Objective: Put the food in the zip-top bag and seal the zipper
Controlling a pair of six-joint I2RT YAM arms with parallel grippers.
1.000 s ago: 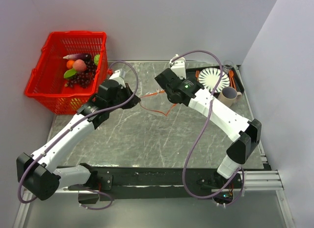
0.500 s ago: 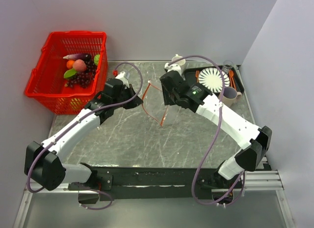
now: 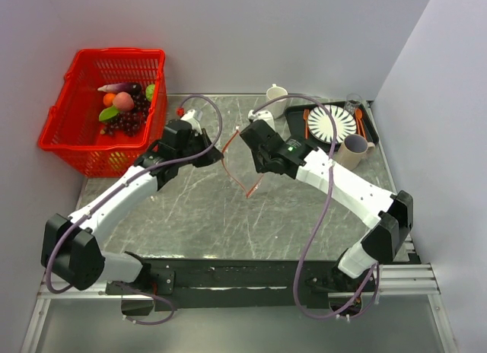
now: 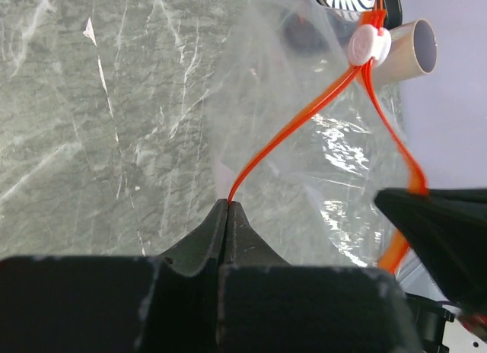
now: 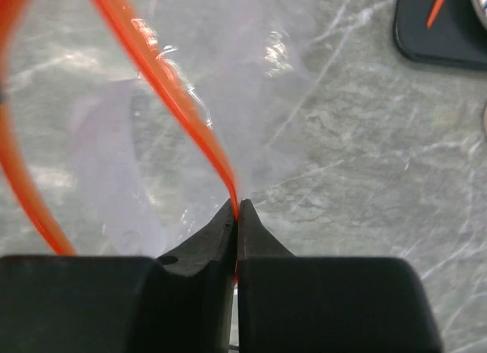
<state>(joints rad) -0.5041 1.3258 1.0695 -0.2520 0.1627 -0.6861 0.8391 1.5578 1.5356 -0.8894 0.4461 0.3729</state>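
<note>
- Grey marbled table (image 3: 190, 208) in view.
- Red mesh basket (image 3: 97, 161) sits far-left.
- Black tray (image 3: 297, 121) far-right.
- White mug (image 3: 275, 93) just beside the tray.

Right hand (image 5: 234, 216) pinched on zipper (image 5: 176, 102); zip-top bag (image 5: 228, 79) over marbled table (image 5: 365, 163).

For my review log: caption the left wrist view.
Left gripper pinches the zipper of the clear zip-top bag.
</note>
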